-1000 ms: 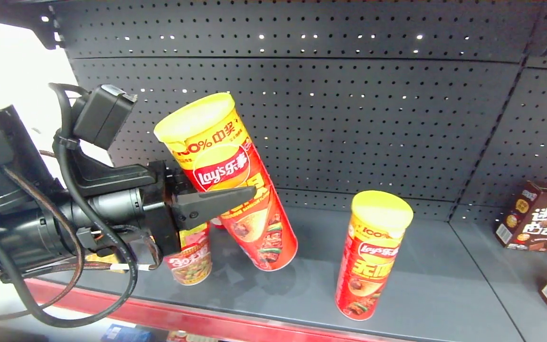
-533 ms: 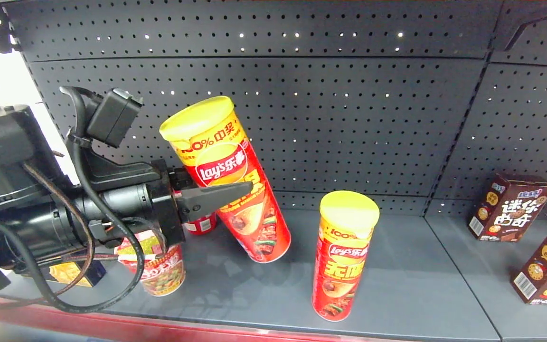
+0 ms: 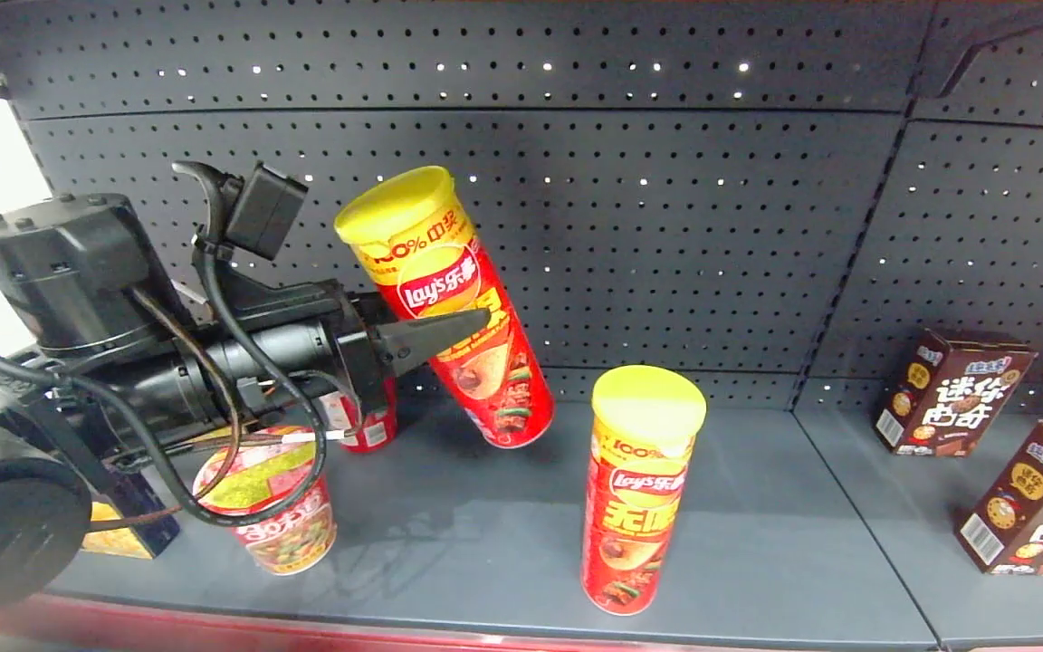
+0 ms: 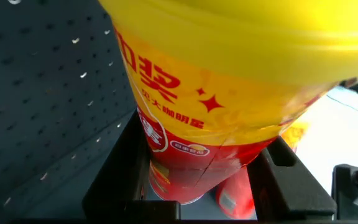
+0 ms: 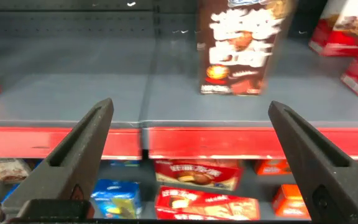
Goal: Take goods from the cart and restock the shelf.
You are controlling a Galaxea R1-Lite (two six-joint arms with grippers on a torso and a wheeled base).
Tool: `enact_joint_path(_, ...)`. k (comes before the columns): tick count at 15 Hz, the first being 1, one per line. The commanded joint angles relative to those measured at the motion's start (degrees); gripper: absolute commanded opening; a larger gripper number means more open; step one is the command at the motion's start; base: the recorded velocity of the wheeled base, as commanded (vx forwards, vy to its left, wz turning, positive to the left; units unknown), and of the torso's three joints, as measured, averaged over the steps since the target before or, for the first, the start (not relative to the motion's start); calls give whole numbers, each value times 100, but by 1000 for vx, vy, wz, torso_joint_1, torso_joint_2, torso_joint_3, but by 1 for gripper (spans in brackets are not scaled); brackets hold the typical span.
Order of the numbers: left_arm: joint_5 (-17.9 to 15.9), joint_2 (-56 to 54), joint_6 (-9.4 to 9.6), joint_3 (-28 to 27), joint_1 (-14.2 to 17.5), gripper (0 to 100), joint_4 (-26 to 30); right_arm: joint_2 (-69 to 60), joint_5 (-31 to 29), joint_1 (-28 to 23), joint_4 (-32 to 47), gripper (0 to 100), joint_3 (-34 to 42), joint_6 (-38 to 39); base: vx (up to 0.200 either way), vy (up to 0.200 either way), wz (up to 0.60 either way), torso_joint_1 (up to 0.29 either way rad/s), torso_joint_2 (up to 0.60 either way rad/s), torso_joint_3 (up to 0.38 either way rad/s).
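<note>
Red-and-yellow tall cardboard chip can (image 3: 413, 244) is clamped mid-body in the left claw (image 3: 463, 321), tilted, base low over the grey metal shelf (image 3: 757, 507) near the middle of its back edge. Side grip probably leaves the base free to land. Right claw (image 5: 190, 106) gapes wide, empty.

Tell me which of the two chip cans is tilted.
The chip can clamped in the left gripper: it leans, top toward the arm. The other can stands upright and free on the shelf.

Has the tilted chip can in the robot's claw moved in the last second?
Yes. Against the standing chip can, the held chip can in the left gripper has shifted toward the pegboard back panel, lifted or pushed deeper.
</note>
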Motion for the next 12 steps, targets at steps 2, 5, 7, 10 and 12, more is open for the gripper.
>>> enact_joint_path(2,6,155,-3,-39,12,0,13,7,1,6,10,100,6,0,0,0,0,0,0,0)
enact_joint_path(5,-12,278,-3,-65,82,0,13,7,-17,6,10,100,6,8,0,0,0,0,0,0)
enact_joint_path(7,6,410,-3,-127,100,0,4,7,-61,6,-7,100,15,70,0,0,0,0,0,0)
enact_joint_path(10,6,497,-3,-144,117,0,4,7,-61,6,-16,100,15,70,0,0,0,0,0,0)
enact_joint_path(12,6,568,6,-188,108,0,4,7,-61,6,-16,100,15,70,0,0,0,0,0,0)
